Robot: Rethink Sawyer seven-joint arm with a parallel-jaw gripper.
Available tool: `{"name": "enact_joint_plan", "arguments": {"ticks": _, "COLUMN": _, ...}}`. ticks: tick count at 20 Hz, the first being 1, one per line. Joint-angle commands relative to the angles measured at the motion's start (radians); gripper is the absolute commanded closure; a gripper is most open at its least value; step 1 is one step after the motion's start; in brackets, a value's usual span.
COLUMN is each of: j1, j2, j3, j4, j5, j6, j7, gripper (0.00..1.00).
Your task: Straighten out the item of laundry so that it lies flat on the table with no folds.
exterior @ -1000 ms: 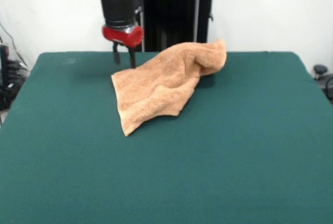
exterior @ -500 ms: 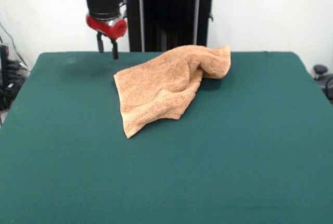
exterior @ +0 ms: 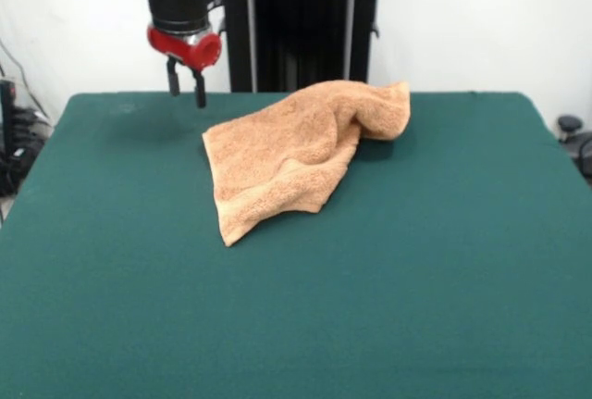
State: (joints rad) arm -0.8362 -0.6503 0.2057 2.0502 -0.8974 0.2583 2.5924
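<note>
1. You have the gripper hanging in the air above the table's far left part, well apart from the towel and holding nothing. Its two dark fingers stand spread with a clear gap between them.

2. The orange-tan terry towel lies on the green table a little left of centre and toward the far edge. It is not flat. Its far right corner is rolled over into a raised hump near the table's far edge, and a crease runs across the middle, with a doubled layer along the lower right side.

3. As I judge it, the step in hand is to reach for a new hold. Pick the rolled far right corner, because that fold is the largest fault.

4. Come down on the top layer of that corner only. If you pinch both layers, the fold probably travels with you.

5. Pull outward and low, away from the pointed near left corner, so the cloth's own drag on the table opens the fold.

6. Let go only when the corner lies on the table. A drop from height could make the terry bunch again.

7. Count: one towel, one table, one arm with one gripper, two fingers.
</note>
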Motion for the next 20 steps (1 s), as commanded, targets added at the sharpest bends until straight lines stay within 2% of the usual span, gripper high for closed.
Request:
{"name": "enact_joint_plan", "arguments": {"ticks": 1, "j1": 0.014, "j2": -0.008, "j3": 0.154, "j4": -0.071, "j5": 0.021, "j6": 0.134, "j7": -0.223, "gripper": 0.00}}
{"name": "enact_joint_plan", "arguments": {"ticks": 8, "j1": 0.002, "j2": -0.039, "j3": 0.204, "j4": -0.050, "j5": 0.058, "j6": 0.176, "j7": -0.221, "gripper": 0.00}}
{"name": "enact_joint_plan", "arguments": {"ticks": 20, "j1": 0.049, "j2": -0.023, "j3": 0.215, "j4": -0.060, "j5": 0.067, "j6": 0.179, "j7": -0.143, "gripper": 0.00}}
